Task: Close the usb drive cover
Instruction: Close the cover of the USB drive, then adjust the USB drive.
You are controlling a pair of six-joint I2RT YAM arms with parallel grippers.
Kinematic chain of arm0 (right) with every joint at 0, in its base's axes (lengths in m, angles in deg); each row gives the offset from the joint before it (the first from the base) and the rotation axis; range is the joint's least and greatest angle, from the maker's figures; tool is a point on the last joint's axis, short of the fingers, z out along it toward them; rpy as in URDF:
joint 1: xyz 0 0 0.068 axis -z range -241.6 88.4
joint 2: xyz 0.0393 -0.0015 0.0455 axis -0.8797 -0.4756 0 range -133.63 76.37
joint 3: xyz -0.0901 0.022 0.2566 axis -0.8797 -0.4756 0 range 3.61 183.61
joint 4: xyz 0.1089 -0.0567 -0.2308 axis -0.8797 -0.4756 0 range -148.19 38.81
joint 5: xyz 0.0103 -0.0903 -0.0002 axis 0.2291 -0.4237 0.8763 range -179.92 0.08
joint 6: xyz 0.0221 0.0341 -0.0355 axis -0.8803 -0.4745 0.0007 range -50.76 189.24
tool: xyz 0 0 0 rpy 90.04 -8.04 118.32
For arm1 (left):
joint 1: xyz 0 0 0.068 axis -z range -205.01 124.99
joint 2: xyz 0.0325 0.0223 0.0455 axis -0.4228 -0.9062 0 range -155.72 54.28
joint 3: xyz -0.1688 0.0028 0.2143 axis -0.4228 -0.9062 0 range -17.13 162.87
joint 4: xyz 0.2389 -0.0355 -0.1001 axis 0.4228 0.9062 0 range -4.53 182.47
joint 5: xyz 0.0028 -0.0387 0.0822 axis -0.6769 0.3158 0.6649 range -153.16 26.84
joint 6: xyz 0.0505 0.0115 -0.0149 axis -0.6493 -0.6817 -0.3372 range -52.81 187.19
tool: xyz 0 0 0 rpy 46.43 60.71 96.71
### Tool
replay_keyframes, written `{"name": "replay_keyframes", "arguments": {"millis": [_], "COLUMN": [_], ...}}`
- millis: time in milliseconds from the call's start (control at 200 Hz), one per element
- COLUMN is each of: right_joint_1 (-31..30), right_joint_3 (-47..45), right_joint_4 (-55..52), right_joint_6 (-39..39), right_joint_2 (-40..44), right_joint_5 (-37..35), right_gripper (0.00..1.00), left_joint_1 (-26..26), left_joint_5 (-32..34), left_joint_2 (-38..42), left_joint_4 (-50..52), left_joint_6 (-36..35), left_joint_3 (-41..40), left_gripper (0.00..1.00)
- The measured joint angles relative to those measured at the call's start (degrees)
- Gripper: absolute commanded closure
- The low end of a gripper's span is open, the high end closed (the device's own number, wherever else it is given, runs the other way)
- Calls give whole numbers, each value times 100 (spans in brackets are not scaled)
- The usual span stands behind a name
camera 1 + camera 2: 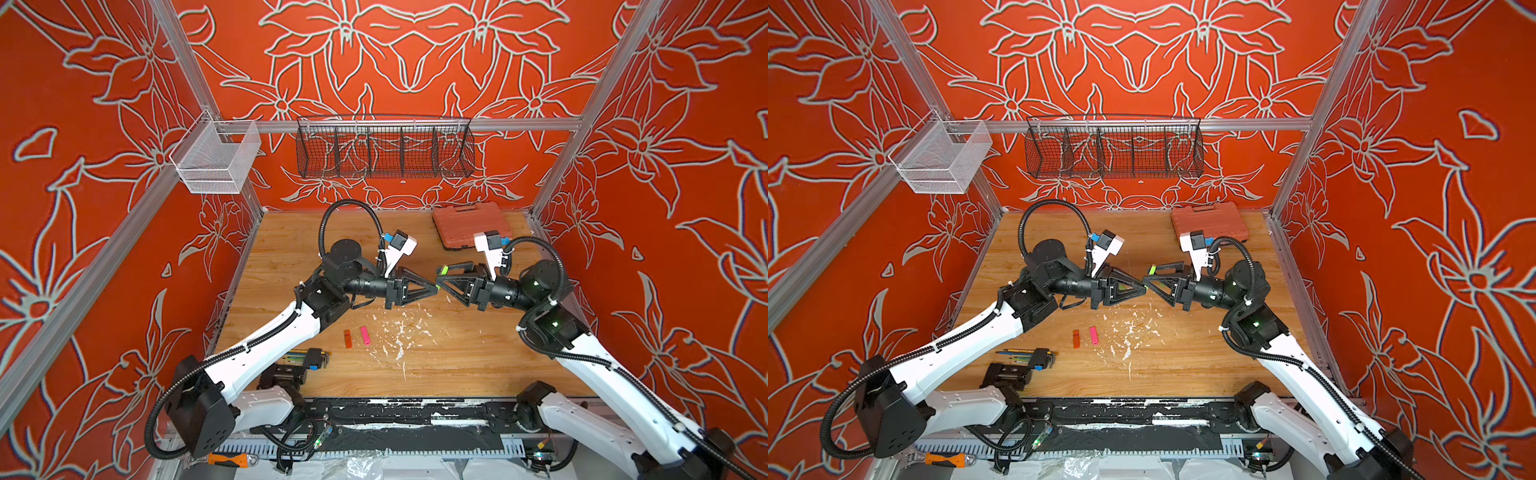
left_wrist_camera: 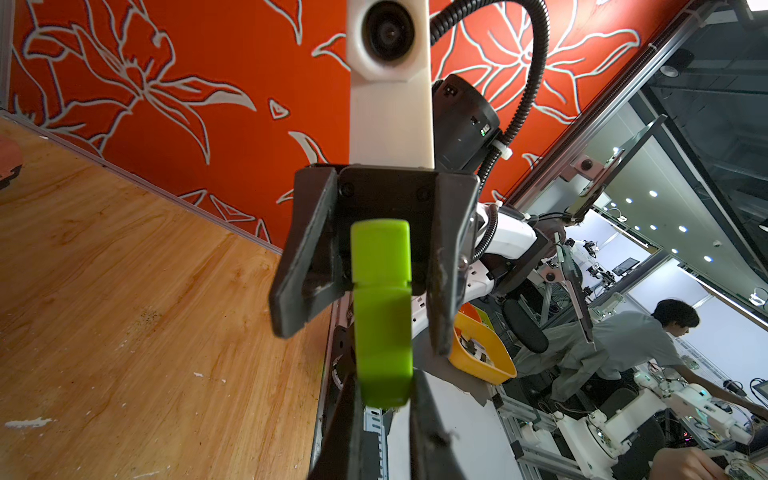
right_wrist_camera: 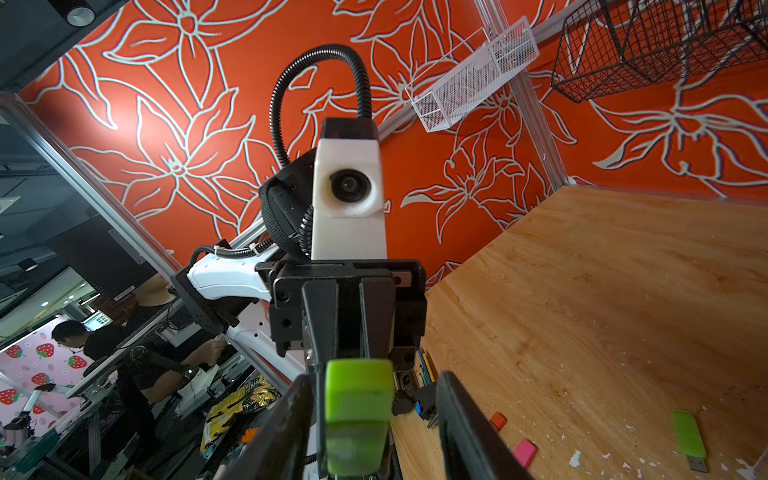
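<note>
left gripper [image 2: 384, 399]: clamped on green usb drive [image 2: 382, 345] body
right gripper [image 3: 374, 376]: jaws apart, flanking cover [image 2: 380, 253]
cover: looks seated, seam visible
step: push square along the drive's axis, left grip firm

Mid-table the left gripper [image 1: 434, 287] clamps the green drive [image 2: 381, 307], which juts between the parted fingers of the right gripper [image 1: 440, 278], blocking both; an orange case [image 1: 471, 224] fills the far right corner; orange drive [image 1: 348, 338], pink drive [image 1: 365, 335] and hex keys [image 1: 316, 356] litter the near left; the wooden table [image 1: 478, 365] lies bare at near right.
</note>
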Motion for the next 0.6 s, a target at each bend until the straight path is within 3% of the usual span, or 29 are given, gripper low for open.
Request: {"name": "replay_keyframes", "arguments": {"millis": [245,365,420,505,601], "right_joint_1": [0,-2,0,-2,0], "right_joint_3": [76,107,125,140,184], "right_joint_4": [83,94,74,39,-146], "right_joint_6": [13,28,4,24,133], "right_joint_2": [-50,-50,-50,-50,-50], "right_joint_5": [15,63,81,90,35], "right_gripper": [69,84,89,93,95], "left_joint_1": [0,0,0,-2,0], "left_joint_5": [-15,-4,-15,-4,-2], "left_joint_2": [0,-2,-2,-13,-94], "left_joint_4": [24,37,31,96,313], "left_joint_6": [-7,-24,-61,-138,-201], "left_joint_3": [-4,-7,-7,2,109], "left_gripper": [95,93,84,51,48]}}
